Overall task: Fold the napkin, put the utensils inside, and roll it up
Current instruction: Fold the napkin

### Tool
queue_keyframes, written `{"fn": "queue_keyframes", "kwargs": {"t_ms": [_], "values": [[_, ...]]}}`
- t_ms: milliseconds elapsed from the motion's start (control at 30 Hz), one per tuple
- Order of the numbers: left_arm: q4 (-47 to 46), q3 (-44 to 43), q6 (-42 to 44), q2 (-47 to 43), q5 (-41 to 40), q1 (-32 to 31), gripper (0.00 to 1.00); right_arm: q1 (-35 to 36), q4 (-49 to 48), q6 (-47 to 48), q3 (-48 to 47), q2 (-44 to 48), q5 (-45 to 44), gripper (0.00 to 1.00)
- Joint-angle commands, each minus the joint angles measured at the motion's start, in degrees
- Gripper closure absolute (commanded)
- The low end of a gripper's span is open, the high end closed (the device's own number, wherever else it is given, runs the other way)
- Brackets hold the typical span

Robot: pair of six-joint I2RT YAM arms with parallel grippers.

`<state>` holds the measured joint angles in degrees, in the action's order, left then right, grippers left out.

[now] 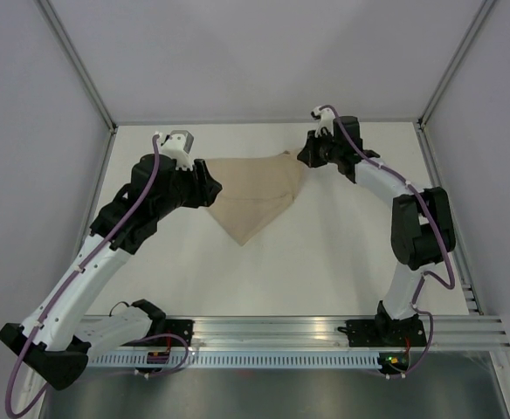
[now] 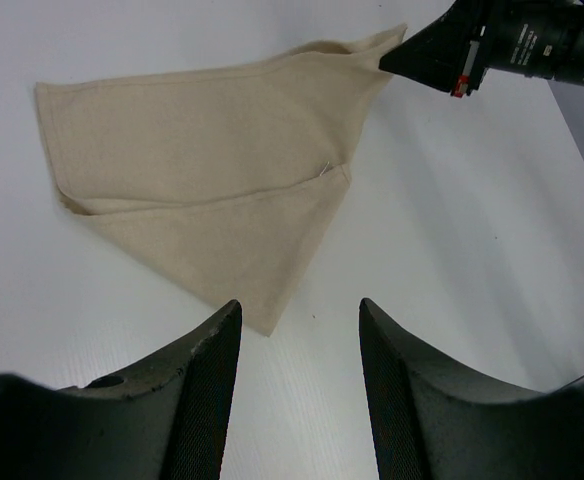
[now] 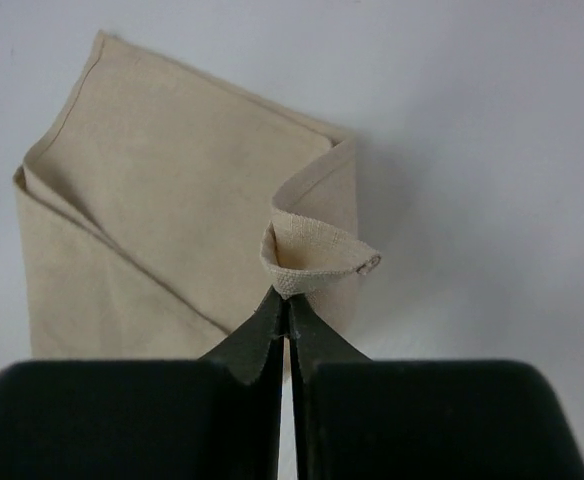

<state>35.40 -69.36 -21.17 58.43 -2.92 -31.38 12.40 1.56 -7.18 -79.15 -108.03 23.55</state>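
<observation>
I'm watching a matte white tabletop point(image 1: 342, 253) boxed in by pale grey walls point(image 1: 28, 105). The tan-beige folded cloth napkin point(image 1: 255, 196) is lying mid-table, its tip pointing to 6 o'clock. The right wrist view is showing detail the overhead view lacks: the right gripper point(image 3: 285, 300) is pinching the curled 1 o'clock corner. The left gripper point(image 2: 297, 370) is hovering with its fingers spread.

White arms point(image 1: 80, 272), black joints point(image 1: 421, 227), purple cables point(image 1: 10, 388)

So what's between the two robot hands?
The napkin, in the top view. The right gripper pinches its corner; the left gripper is open near it.
</observation>
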Motion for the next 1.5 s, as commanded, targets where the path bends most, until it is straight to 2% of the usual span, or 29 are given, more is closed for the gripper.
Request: {"fn": "queue_keyframes", "kwargs": {"t_ms": [0, 300, 767, 1467], "values": [[-0.59, -0.16, -6.78, -1.22, -0.77, -0.09, 0.44, 4.55, -2.62, 9.87, 3.47, 5.09, -2.62, 0.95], [-0.59, -0.16, -7.66, -1.48, -1.04, 0.00, 0.44, 16.68, 1.86, 17.98, 8.49, 9.15, -5.18, 0.95], [-0.42, 0.11, -7.66, -2.18, -0.86, -0.09, 0.44, 31.80, 7.14, 27.48, 8.84, 6.52, -13.18, 0.96], [-0.07, 0.28, -7.57, -2.36, -1.04, -0.09, 0.44, 37.08, 7.93, 28.63, 8.05, 0.10, -14.76, 0.96]]}}
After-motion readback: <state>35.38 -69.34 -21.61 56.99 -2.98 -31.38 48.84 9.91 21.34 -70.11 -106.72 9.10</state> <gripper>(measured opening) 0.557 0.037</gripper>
